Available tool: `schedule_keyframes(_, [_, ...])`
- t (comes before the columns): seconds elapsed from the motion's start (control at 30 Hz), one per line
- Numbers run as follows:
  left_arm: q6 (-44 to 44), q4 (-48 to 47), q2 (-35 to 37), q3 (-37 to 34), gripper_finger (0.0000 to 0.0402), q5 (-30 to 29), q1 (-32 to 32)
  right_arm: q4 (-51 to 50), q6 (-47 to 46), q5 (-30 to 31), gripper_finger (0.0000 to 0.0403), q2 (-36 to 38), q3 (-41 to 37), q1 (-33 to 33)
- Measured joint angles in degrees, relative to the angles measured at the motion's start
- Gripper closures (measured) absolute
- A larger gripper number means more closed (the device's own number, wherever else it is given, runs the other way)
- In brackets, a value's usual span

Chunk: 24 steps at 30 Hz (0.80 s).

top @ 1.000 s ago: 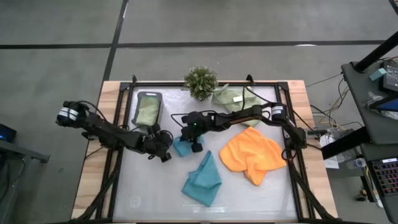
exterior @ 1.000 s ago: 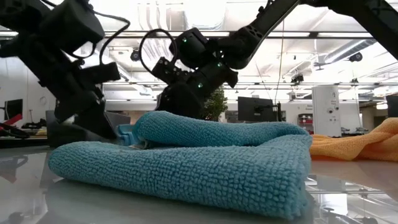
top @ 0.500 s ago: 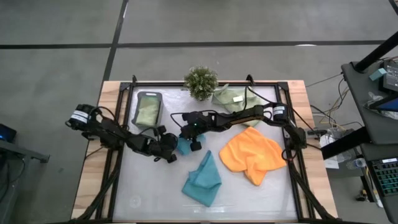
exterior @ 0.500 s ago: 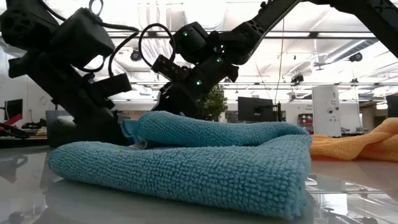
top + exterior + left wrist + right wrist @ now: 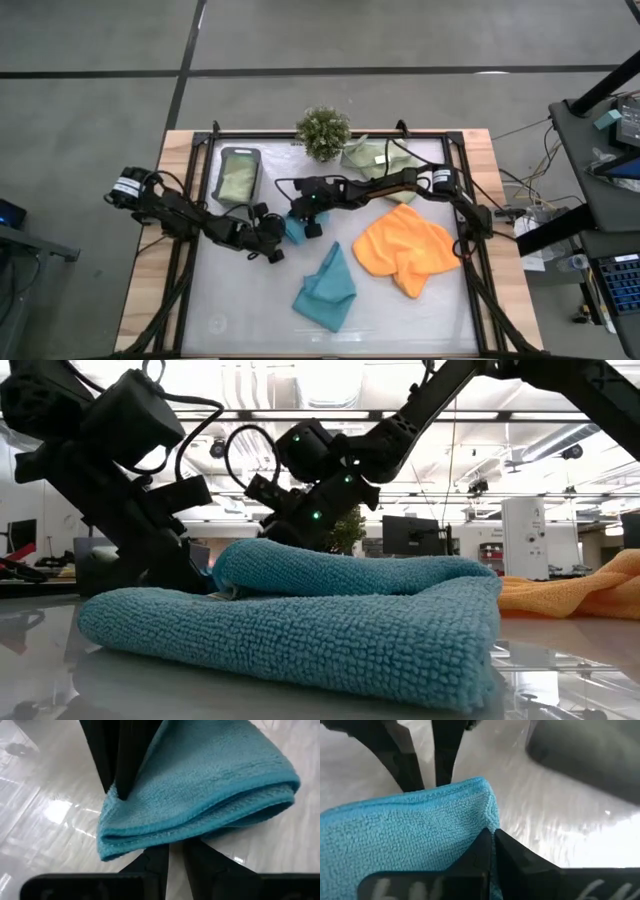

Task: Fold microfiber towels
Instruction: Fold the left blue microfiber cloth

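A: Where is the small teal towel point(image 5: 296, 231) sitting right now?

B: Near the bench point(image 5: 240, 310) centre, slightly toward ten o'clock. The right gripper point(image 5: 306, 226) is pinching its edge with fingers fully closed on the cloth. The left gripper point(image 5: 276, 238) is meeting it from nine o'clock, fingers nearly together at the folded rim; whether they are actually gripping it, I cannot tell.

A: How is it likely handling?

B: Probably light and limp. The looped pile is looking plush and grippy, so it is sagging rather than sliding. Corners and hemmed edges seem the best holds.

A: And the others?

B: The second teal towel point(image 5: 326, 290) is lying bunched at six o'clock, the orange towel point(image 5: 404, 250) rumpled at four o'clock.
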State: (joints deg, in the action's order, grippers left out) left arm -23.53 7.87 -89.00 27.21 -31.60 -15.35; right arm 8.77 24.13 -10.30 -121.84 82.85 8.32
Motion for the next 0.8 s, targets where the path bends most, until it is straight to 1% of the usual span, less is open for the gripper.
schedule_keyframes(0.17, [-0.04, -0.23, 1.01, -0.03, 0.0356, 1.16, -0.02, 0.05, 0.55, -0.07, 0.0394, 0.00, 0.00, -0.04])
schedule_keyframes(0.37, [-1.75, -4.22, 5.35, -0.01, 0.0356, 3.76, -0.07, -1.10, -0.11, -0.62, 0.0388, 0.00, 0.04, -0.17])
schedule_keyframes(0.53, [-3.16, -8.32, 9.54, -0.01, 0.0356, 5.50, -0.11, -1.13, -2.33, -1.69, 0.0353, 0.00, 0.05, -0.29])
schedule_keyframes(0.67, [-3.10, -8.86, 13.31, -0.01, 0.0356, 6.00, -0.13, -1.37, -3.18, -1.69, 0.0315, 0.23, 0.07, -0.28])
schedule_keyframes(0.8, [-3.06, -8.35, 16.82, 0.06, 0.0356, 6.29, -0.14, -2.99, -3.75, -1.65, 0.0289, 2.59, 0.07, -0.28])
